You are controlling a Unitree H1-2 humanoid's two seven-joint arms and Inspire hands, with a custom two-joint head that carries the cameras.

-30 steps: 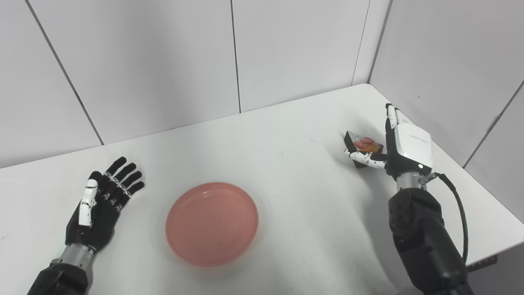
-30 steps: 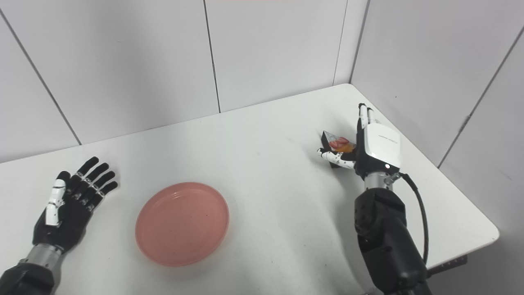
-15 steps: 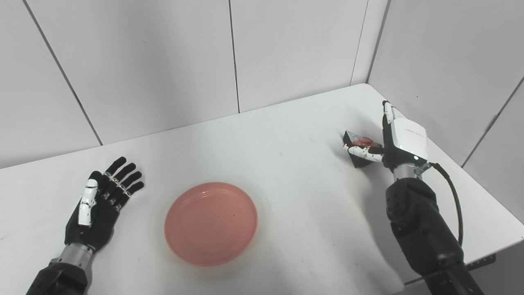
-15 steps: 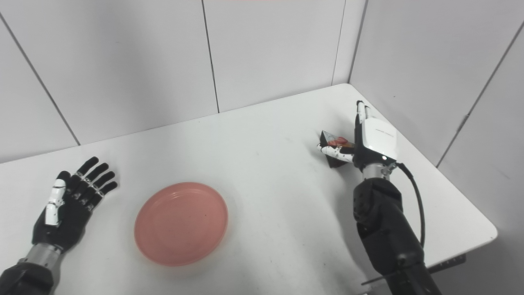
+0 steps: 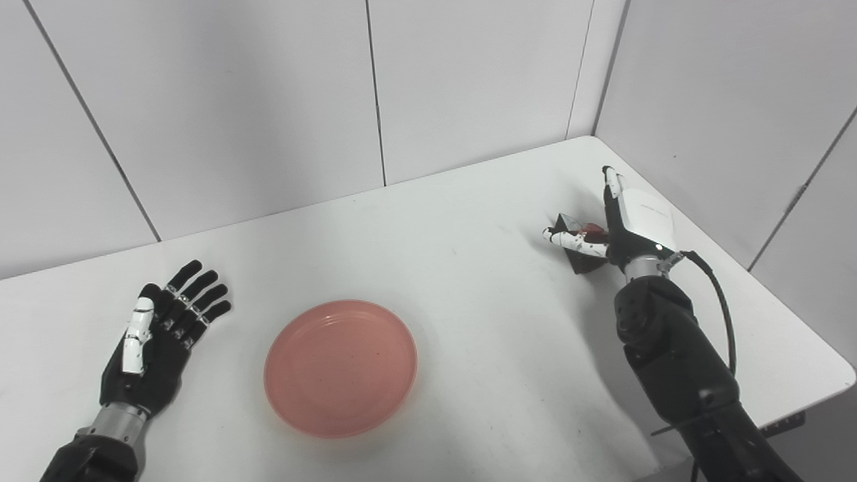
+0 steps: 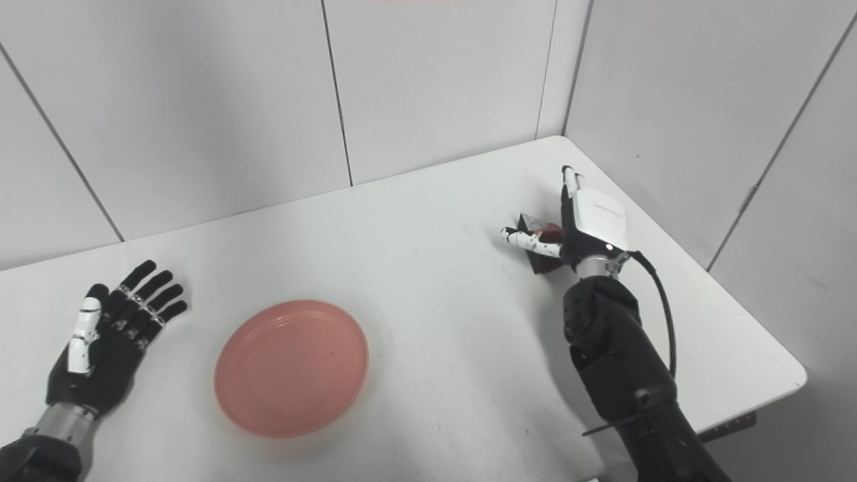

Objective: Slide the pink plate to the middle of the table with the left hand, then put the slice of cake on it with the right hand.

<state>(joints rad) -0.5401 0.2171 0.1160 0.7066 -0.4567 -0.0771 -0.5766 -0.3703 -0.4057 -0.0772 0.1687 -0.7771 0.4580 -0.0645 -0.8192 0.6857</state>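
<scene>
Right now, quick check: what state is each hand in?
Left hand: open, fingers spread, flat on the white table, holding nothing.
Right hand: around the dark wedge-shaped cake slice; whether it grips cannot be told.

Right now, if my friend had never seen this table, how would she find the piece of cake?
Start at the white table and look to its far right corner, where the walls meet. The right hand is there, and the slice of cake sits at its fingers. It is a small dark wedge with red on top, unlike the big round pink plate.
</scene>
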